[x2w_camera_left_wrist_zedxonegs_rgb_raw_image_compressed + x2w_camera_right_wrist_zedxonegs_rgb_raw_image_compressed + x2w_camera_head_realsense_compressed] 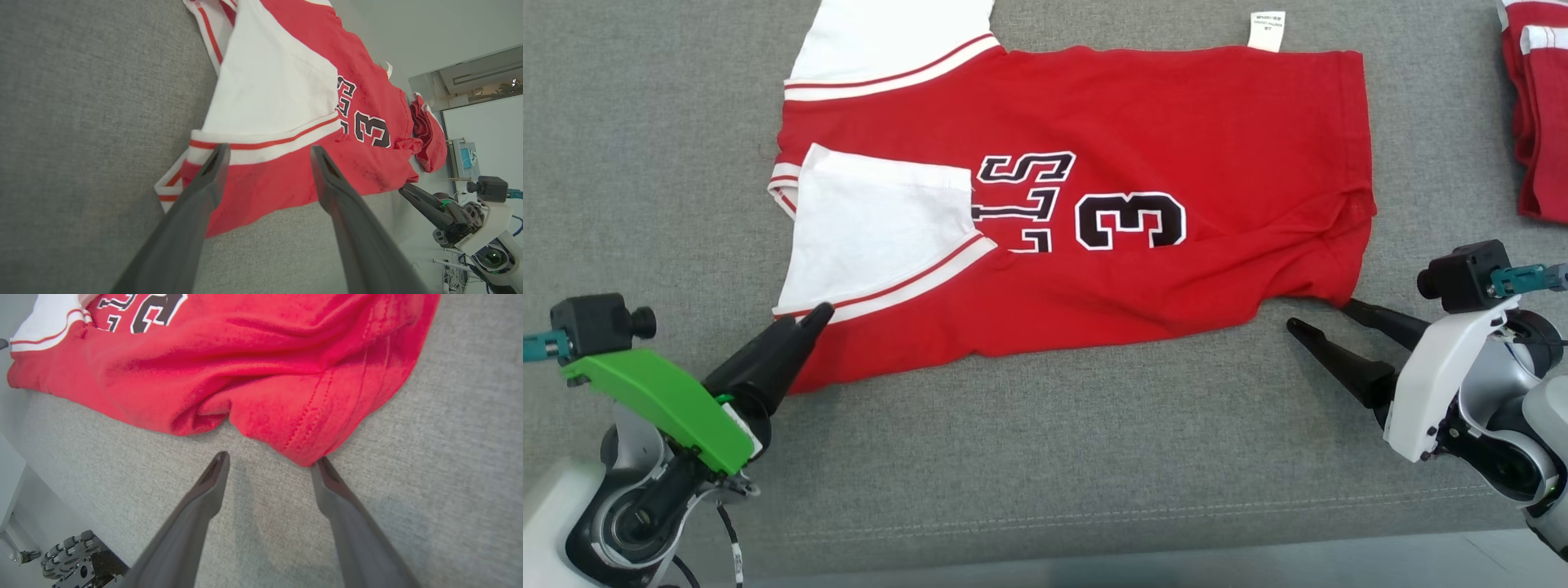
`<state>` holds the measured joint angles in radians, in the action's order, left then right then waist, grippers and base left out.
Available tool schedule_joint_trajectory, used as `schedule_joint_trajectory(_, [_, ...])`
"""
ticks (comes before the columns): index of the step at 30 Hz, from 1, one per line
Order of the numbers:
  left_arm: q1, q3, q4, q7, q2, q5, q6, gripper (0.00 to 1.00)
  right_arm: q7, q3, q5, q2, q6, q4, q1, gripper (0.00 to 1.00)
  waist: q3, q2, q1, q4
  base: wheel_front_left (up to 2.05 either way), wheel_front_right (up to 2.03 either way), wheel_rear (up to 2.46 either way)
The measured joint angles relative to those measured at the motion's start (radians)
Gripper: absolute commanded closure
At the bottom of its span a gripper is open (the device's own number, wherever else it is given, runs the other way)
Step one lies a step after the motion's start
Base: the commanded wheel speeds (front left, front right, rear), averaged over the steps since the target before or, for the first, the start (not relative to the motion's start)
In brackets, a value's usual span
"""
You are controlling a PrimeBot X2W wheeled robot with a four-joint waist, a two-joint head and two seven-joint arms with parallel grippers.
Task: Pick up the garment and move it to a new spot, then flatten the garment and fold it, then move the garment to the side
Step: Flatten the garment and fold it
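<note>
Grey fabric surface (1045, 457) carries your red jersey (1176, 139) across the frame's upper middle. Left gripper (269, 150) and right gripper (1316, 314) sit at its lower corners, fingers spread and empty. Pinch too shallow and you'll likely lift one layer, bunching it.

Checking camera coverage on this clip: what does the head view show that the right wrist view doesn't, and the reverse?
Head view adds: the upper white sleeve, the care label on the far edge, and a second red garment at the upper right. Right wrist view adds: the hem stitching close up and a roller wheel at the lower left. Shared: the red jersey, its number 3, the open right gripper at the jersey's near corner, and the grey fabric surface.
</note>
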<state>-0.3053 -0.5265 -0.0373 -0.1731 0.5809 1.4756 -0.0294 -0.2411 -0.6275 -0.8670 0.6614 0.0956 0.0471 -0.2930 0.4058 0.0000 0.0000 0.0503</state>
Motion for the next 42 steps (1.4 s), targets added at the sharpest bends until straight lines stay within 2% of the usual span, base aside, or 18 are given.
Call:
schedule_joint_trajectory(8, [0.063,-0.005,0.013,0.016,-0.003,0.018,0.032,0.00,0.000,0.002,0.007,0.014,-0.011,-0.005,0.000,0.00,-0.003,0.0000,0.0000,-0.001,0.00,0.00,0.00])
schedule_joint_trajectory(9, [0.068,-0.007,0.013,0.016,-0.003,0.018,0.036,0.00,0.000,0.006,0.006,0.018,-0.014,-0.004,0.001,0.19,-0.003,0.0000,0.0000,-0.002,0.00,0.00,0.00])
schedule_joint_trajectory(10, [0.073,-0.007,0.013,0.017,-0.003,0.018,0.038,0.00,0.000,0.010,0.005,0.021,-0.018,-0.003,0.003,0.75,-0.002,0.0000,0.0000,-0.003,0.00,0.00,0.00])
schedule_joint_trajectory(11, [0.078,-0.007,0.013,0.022,-0.002,0.018,0.039,0.00,0.000,0.013,0.005,0.025,-0.019,-0.002,0.006,1.00,-0.002,0.0000,0.0000,-0.004,0.00,0.00,0.00])
schedule_joint_trajectory(25, [0.123,0.005,0.035,0.049,0.007,0.019,0.066,0.00,-0.002,0.050,-0.047,0.048,-0.036,0.018,0.048,1.00,0.002,0.0000,0.0000,-0.009,0.00,0.00,0.00])
schedule_joint_trajectory(27, [0.123,0.008,0.036,0.053,0.007,0.023,0.070,0.00,0.000,0.059,-0.048,0.050,-0.037,0.019,0.051,0.87,0.001,0.0000,0.0000,-0.008,0.00,0.00,0.00])
schedule_joint_trajectory(29, [0.123,0.008,0.041,0.055,0.007,0.025,0.074,0.00,0.000,0.059,-0.048,0.055,-0.037,0.019,0.051,0.85,0.001,0.0000,0.0000,-0.007,0.00,0.00,0.00])
schedule_joint_trajectory(30, [0.124,0.008,0.043,0.055,0.007,0.025,0.075,0.00,0.000,0.059,-0.052,0.055,-0.036,0.017,0.052,1.00,0.001,0.0000,0.0000,-0.007,0.00,0.00,0.00])
schedule_joint_trajectory(42, [0.129,0.007,0.079,0.055,0.005,0.030,0.088,0.00,-0.016,0.065,-0.077,0.079,-0.036,0.015,0.075,1.00,-0.002,0.0000,0.0000,-0.006,0.00,0.00,0.00])
